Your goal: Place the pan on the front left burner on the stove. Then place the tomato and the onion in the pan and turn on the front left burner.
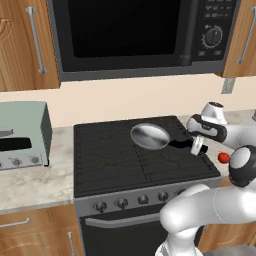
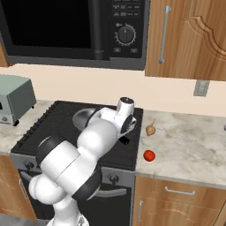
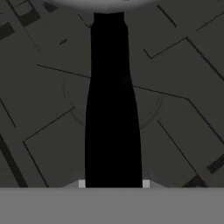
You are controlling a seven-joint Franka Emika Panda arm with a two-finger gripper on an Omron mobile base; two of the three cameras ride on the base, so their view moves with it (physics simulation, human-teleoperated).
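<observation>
Over stove (image 1: 115, 155), pan (image 1: 149, 135) handle clamped between pincer (image 1: 197, 146) tips.

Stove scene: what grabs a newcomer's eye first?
The silver pan held above the black stove, over the middle of its back half and not yet at the front left burner; the gripper is shut on the pan's black handle, which runs straight up the hand view. Next, the bright tomato and the onion on the marble counter right of the stove.
</observation>
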